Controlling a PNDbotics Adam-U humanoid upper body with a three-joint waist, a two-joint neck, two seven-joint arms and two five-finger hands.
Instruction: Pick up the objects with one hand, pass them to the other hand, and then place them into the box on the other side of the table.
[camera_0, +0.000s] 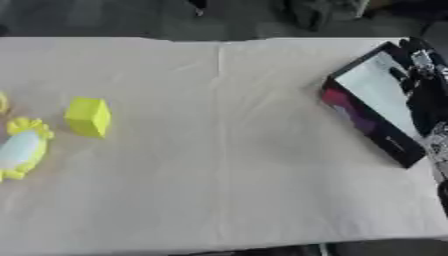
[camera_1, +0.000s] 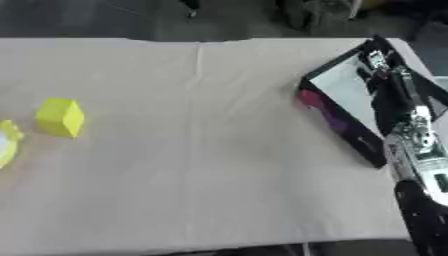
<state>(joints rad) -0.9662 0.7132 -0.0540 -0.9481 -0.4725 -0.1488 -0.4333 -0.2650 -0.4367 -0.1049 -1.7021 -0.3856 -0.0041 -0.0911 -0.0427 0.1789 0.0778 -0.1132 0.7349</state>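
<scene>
Right hand (camera_1: 382, 70) over box (camera_1: 346, 97) at desk (camera_1: 219, 150) right side, fingers unclear, cannot tell. Placing step apparently ending. Yellow block (camera_0: 87, 116), yellow-white toy (camera_0: 22, 147) far left; next pick needs left hand, unseen.

Block (camera_0: 87, 116) and toy (camera_0: 22, 148) lie left on the table (camera_0: 227, 165); box (camera_1: 346, 107) right.

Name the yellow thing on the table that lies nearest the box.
The plain yellow block; the frilled yellow and white toy lies farther left, farther from the box.
</scene>
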